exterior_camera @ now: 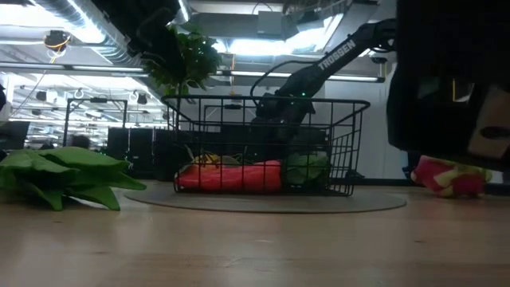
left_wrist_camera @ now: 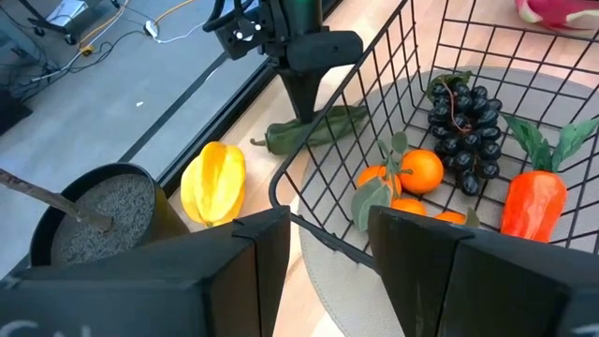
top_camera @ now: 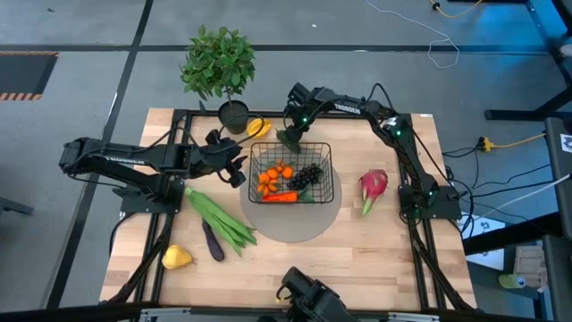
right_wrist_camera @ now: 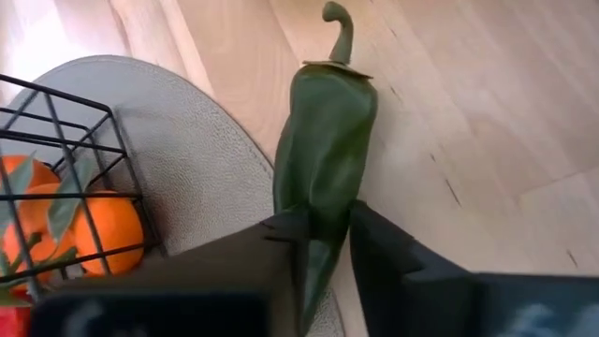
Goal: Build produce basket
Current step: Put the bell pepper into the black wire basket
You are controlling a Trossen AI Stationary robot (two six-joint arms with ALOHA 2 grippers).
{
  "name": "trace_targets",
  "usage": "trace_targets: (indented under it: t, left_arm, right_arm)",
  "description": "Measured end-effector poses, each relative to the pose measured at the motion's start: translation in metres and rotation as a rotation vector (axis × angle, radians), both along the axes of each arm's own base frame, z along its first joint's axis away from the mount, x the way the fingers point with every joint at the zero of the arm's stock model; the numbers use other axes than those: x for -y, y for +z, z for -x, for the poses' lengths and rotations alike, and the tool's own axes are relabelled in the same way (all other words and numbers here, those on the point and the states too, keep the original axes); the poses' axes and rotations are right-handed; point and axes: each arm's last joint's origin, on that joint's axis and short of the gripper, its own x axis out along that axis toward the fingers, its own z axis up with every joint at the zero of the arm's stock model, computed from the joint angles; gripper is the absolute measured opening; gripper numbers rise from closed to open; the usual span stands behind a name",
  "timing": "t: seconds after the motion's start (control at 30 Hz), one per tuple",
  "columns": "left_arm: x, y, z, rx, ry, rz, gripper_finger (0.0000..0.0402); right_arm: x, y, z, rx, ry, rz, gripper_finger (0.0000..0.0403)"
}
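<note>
The black wire basket (top_camera: 332,174) stands on a round grey mat (top_camera: 295,228) and holds oranges (left_wrist_camera: 421,171), dark grapes (left_wrist_camera: 468,126) and a carrot (left_wrist_camera: 533,201). A green pepper (right_wrist_camera: 323,140) lies on the table just beyond the basket's far side, partly on the mat's edge. My right gripper (top_camera: 290,136) is shut on the pepper. My left gripper (left_wrist_camera: 328,253) stands open at the basket's left far corner, whose rim (left_wrist_camera: 281,187) shows between the fingers; whether they touch it I cannot tell. My right gripper pinches the green pepper's tapered tip (right_wrist_camera: 318,245) between its two fingers, at the end away from the stem (right_wrist_camera: 342,33). The fingers (left_wrist_camera: 304,98) slant steeply down onto it from above and lie along the pepper. The pepper lies flat on the table and the mat's edge.
A yellow fruit (top_camera: 259,127) and a potted plant (top_camera: 234,114) sit at the far left of the basket. Green stalks (top_camera: 219,219), an eggplant (top_camera: 213,241) and a yellow pear (top_camera: 176,258) lie near left. A pink dragon fruit (top_camera: 374,186) lies right of the basket.
</note>
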Motion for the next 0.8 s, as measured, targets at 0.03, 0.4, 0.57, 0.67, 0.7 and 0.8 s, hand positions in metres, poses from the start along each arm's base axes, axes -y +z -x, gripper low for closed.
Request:
trace_targets:
  t: [0.03,0.4,0.57,0.67,0.7,0.8]
  left_arm:
    - [0.0,0.0,0.0,0.0,0.0,0.0,0.0135]
    - [0.0,-0.001,0.001,-0.019,0.001,0.002,0.0135]
    - [0.0,-0.001,0.001,-0.016,0.002,0.003,0.0135]
    - [0.0,-0.001,0.001,-0.016,0.002,0.003,0.0135]
    - [0.0,-0.001,0.001,-0.017,0.002,0.003,0.0135]
    - [0.0,-0.001,0.001,-0.016,0.002,0.003,0.0135]
  right_arm:
    - [0.0,0.0,0.0,0.003,0.002,-0.004,0.0031]
    - [0.002,0.005,0.0,0.004,-0.007,0.027,0.0002]
    - [0.008,0.029,-0.005,0.027,-0.024,0.09,0.0001]
    - [0.011,0.051,-0.009,0.049,-0.026,0.115,0.0001]
    - [0.012,0.059,-0.01,0.057,-0.029,0.13,0.0]
    - [0.014,0.09,-0.011,0.068,-0.046,0.188,0.0]
